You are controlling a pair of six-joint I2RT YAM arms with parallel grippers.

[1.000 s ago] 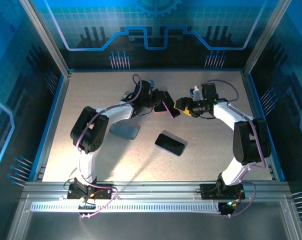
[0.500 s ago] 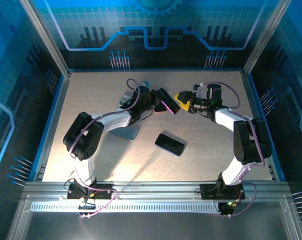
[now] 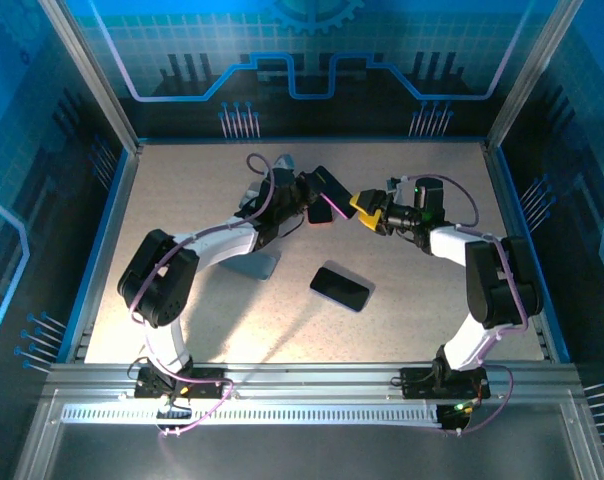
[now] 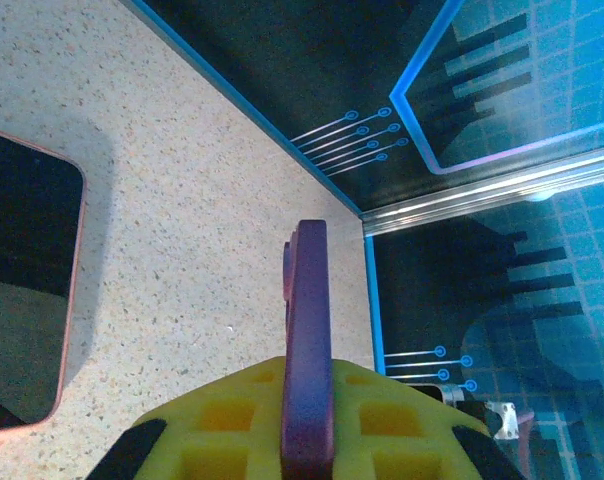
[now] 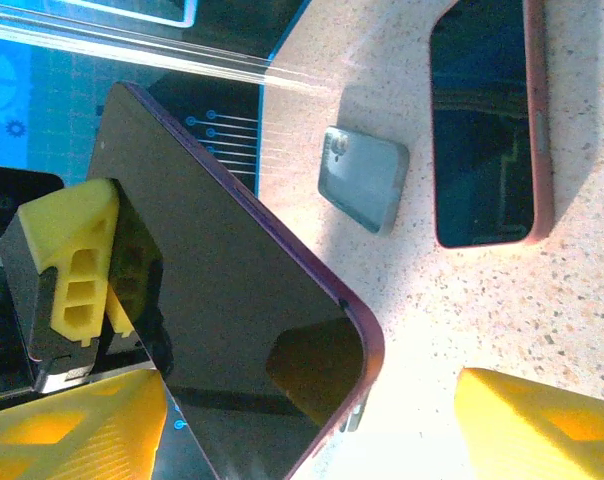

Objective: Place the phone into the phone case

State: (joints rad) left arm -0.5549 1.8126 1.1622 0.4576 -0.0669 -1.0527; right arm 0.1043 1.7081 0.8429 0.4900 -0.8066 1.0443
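Observation:
My left gripper (image 3: 315,203) is shut on a dark-glass phone (image 3: 325,186) with a purple edge and holds it above the table. In the left wrist view that phone (image 4: 307,300) stands edge-on between the yellow fingers of the left gripper (image 4: 307,400). My right gripper (image 3: 366,208) is open just right of it. The phone's (image 5: 232,270) rounded corner lies between the right gripper's (image 5: 307,430) yellow fingers, touching neither. A grey-blue phone case (image 3: 252,262) (image 5: 362,180) lies flat on the table under the left arm.
A second dark slab with a pink rim (image 3: 340,288) (image 5: 487,130) (image 4: 22,280) lies flat mid-table, in front of both grippers. Blue-lit walls and a metal frame (image 3: 112,110) enclose the speckled table (image 3: 182,180).
The left gripper has carried the phone a little farther back and turned it. The right gripper has rotated and closed in on the phone's corner.

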